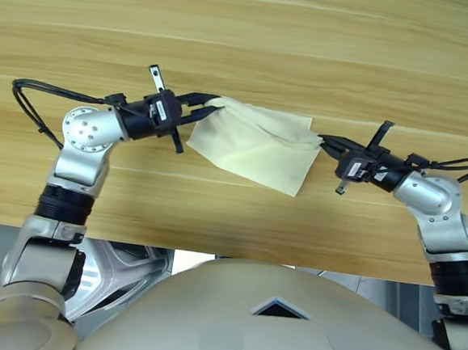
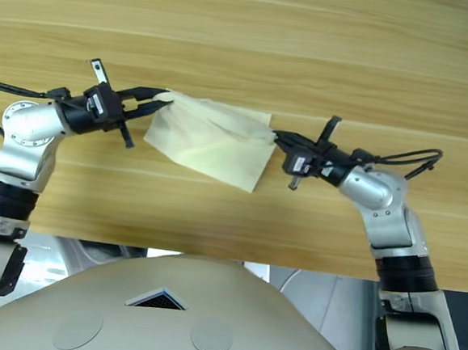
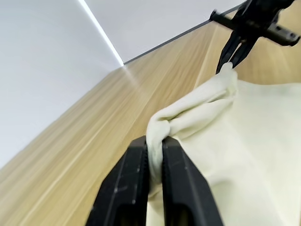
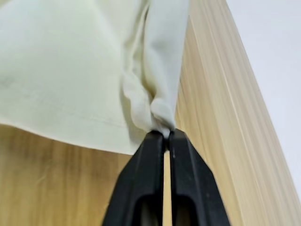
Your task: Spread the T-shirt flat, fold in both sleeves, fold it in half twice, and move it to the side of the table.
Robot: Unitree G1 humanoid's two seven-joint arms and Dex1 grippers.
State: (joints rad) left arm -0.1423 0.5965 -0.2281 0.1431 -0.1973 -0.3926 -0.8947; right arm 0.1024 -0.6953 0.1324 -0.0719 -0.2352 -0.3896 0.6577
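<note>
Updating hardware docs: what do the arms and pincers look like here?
Left arm and right arm: silver-grey, rounded joints, ribbed black collars. Left pincer and right pincer: black, two slim fingers each. Black cables loop at both wrists.

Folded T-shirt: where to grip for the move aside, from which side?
Its two upper corners, one from each side. The left gripper and right gripper are each shut on a bunched corner of the T-shirt, so the folded panel hangs creased between them and likely won't unfold.
</note>
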